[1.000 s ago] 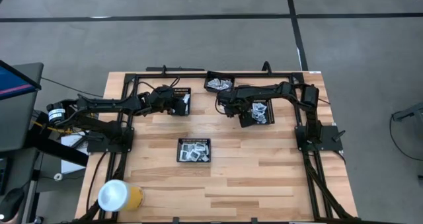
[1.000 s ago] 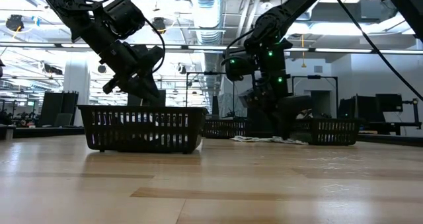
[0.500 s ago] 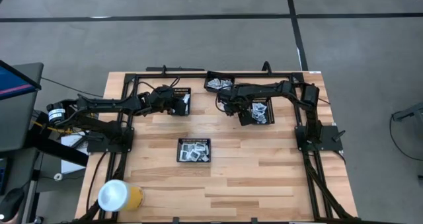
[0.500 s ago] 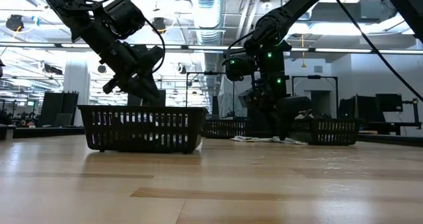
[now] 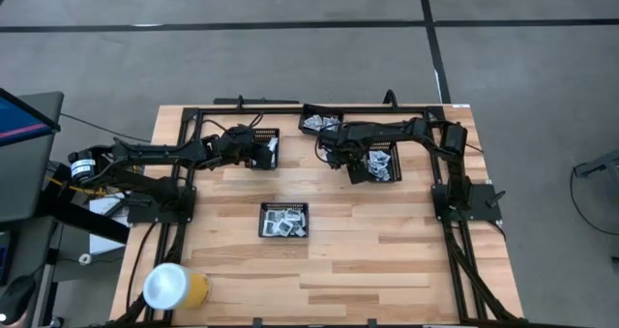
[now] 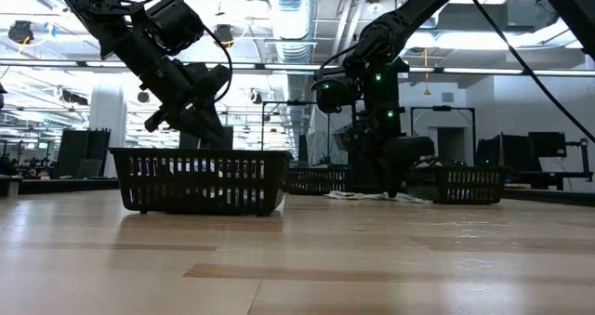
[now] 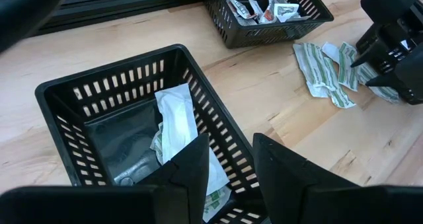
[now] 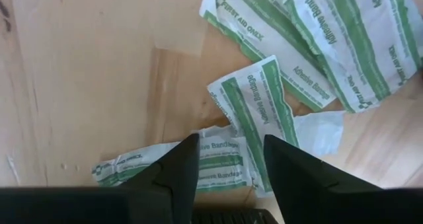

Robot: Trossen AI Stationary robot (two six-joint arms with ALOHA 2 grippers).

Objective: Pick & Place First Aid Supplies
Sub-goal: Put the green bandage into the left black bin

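Note:
Loose green-white strips (image 8: pixel 310 45) of the first aid supplies lie flat on the wood, also seen in the left wrist view (image 7: pixel 324 72). My right gripper (image 8: pixel 228 151) points down at them, open, with one strip (image 8: pixel 221 159) between its fingertips. My left gripper (image 7: pixel 228 168) hangs open over the near wall of a black mesh tray (image 7: pixel 218 112) at the far left. That tray holds a white strip (image 7: pixel 177 115) leaning on its wall, and nothing lies between those fingers. In the high view the left gripper (image 5: pixel 269 152) and the right gripper (image 5: pixel 334 159) stand at the far half. My right gripper comes from above, pointing down, with a finger (image 8: pixel 175 168) on each side of a green-white strip's middle (image 8: pixel 225 145). The strip lies flat on the table. I cannot tell whether the fingertips touch it.
A far tray (image 5: pixel 322 122) holds squarish sachets (image 7: pixel 264 9). A tray (image 5: pixel 379 165) stands just right of the right gripper, and another (image 5: pixel 284 220) sits at the table's middle. A yellow cup (image 5: pixel 174 287) stands at the near left corner. A black frame (image 5: pixel 290 108) rims the table.

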